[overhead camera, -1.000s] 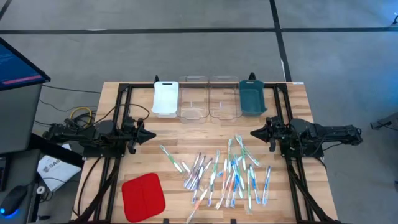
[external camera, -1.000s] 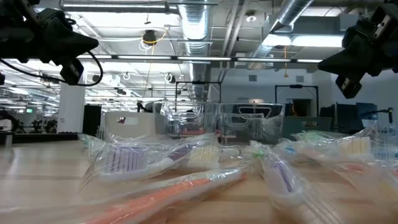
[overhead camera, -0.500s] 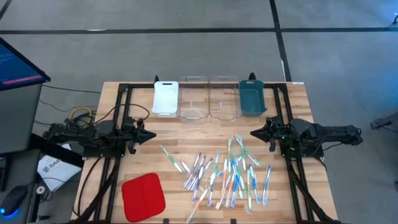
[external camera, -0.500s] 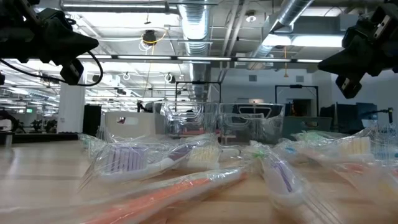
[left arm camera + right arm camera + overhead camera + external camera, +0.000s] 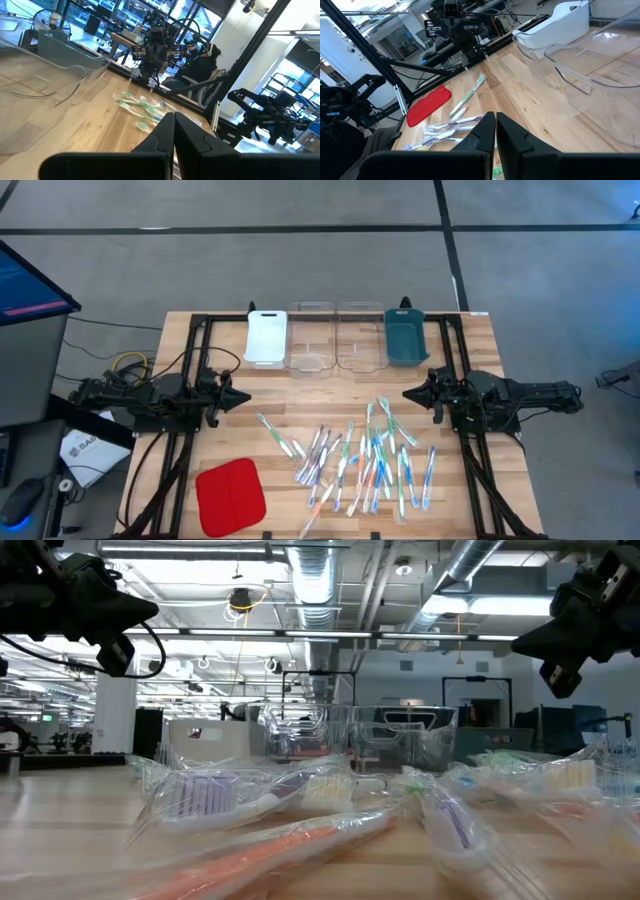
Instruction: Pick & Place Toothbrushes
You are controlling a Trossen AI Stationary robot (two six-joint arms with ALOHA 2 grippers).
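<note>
On the wooden table [image 5: 230, 440], a row of four trays serves as the landmark: a white tray [image 5: 266, 337], two clear trays [image 5: 311, 338] and [image 5: 360, 338], and a teal tray [image 5: 405, 338], side by side along the far edge.

Both arms lie low and roughly level, stretched inward from opposite sides of the table and pointing at each other, each nearer the viewer than the tray row. The left gripper [image 5: 245, 397] hangs just forward of the white tray; its fingers are pressed together and hold nothing, as its own wrist view shows the two dark tips [image 5: 173, 131] meeting in a thin seam. The right gripper [image 5: 407, 394] hangs just forward of the teal tray, likewise pinched closed on nothing, well above the boards.

The toothbrushes [image 5: 365, 460] lie scattered in clear wrappers on the table, forward of the clear trays and between the two grippers, touched by neither. A red square pad [image 5: 230, 496] lies forward of the white tray, near the table's front edge.

No legible writing shows on any of these.
</note>
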